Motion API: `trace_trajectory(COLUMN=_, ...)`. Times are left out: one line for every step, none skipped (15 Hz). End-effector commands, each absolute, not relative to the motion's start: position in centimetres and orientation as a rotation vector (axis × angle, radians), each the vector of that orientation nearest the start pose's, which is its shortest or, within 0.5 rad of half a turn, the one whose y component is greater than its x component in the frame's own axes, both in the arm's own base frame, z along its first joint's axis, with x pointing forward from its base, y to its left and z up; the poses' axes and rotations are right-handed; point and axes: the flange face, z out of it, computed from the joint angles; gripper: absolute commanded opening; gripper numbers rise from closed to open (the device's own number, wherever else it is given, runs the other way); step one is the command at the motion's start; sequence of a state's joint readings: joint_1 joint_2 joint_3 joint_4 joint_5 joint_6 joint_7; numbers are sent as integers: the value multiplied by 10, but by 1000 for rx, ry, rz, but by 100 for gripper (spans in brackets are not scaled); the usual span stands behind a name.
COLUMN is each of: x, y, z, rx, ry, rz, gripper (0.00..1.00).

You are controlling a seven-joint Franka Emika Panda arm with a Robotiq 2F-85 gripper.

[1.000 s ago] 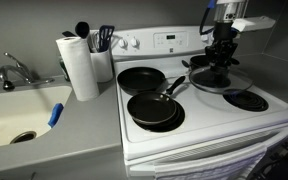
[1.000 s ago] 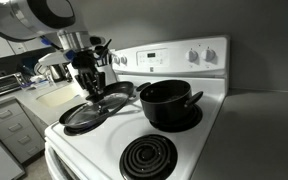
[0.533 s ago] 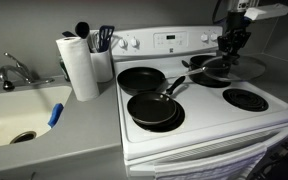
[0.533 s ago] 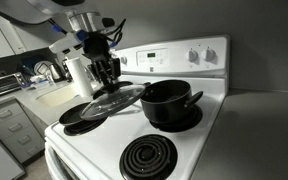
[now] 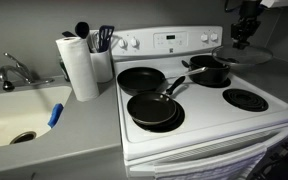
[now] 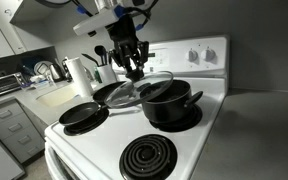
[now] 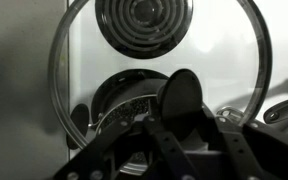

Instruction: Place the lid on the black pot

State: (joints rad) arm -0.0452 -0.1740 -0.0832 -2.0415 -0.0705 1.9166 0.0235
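Trouble, I'd guess, would come from the tilt: the lid (image 6: 152,86), pinched at its centre in the closed gripper (image 6: 135,70), hangs slanted just above and left of the black pot (image 6: 170,108) mid-frame, so an edge could clip the pot's rim and slip.

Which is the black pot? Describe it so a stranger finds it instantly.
On the white stove, go to the rear burner farthest from the sink. The black pot stands there, behind a bare coil burner. It is deep and straight-sided, unlike the two shallow frying pans nearer the sink.
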Motion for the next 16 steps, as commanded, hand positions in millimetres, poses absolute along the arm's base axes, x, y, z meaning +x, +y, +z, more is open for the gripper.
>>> trace_trajectory(x=509, y=-75, z=523, rx=-3191, ry=190, rz=-76, gripper=38)
trace_trajectory(x=510, y=-75, z=524, rx=-3192, ry=182, rz=-80, gripper=38)
trace_trajectory(x=511, y=-74, z=525, rx=-3192, ry=178, rz=-81, gripper=38)
trace_trajectory(x=512, y=-73, z=525, rx=-3193, ry=174, rz=-83, gripper=38)
trace_trajectory(x=512, y=-72, z=525, rx=-3193, ry=172, rz=-84, gripper=38)
trace_trajectory(x=512, y=-72, z=525, rx=-3193, ry=172, rz=-84, gripper=13)
trace_trajectory(x=513, y=-74, z=521, rx=-3191, ry=168, rz=-62, gripper=13)
trace_trajectory(x=517, y=-82, z=515, rx=-3193, ry=150, rz=-42, gripper=13)
trace_trajectory(x=522, y=-92, z=511, rx=-3197, ry=143, rz=-31, gripper=13)
trace_trajectory(x=526, y=-100, z=508, rx=-3198, ry=132, rz=-21, gripper=13)
trace_trajectory(x=529, y=-102, z=506, rx=-3207, ry=124, rz=-8, gripper=13)
trace_trajectory(x=533, y=-107, z=504, rx=-3214, ry=118, rz=2, gripper=13)
trace_trajectory(x=536, y=-112, z=503, rx=-3222, ry=116, rz=6, gripper=13)
trace_trajectory(x=540, y=-118, z=503, rx=-3225, ry=114, rz=11, gripper=13)
trace_trajectory(x=544, y=-121, z=504, rx=-3230, ry=112, rz=10, gripper=13)
trace_trajectory(x=550, y=-125, z=504, rx=-3235, ry=105, rz=0, gripper=13)
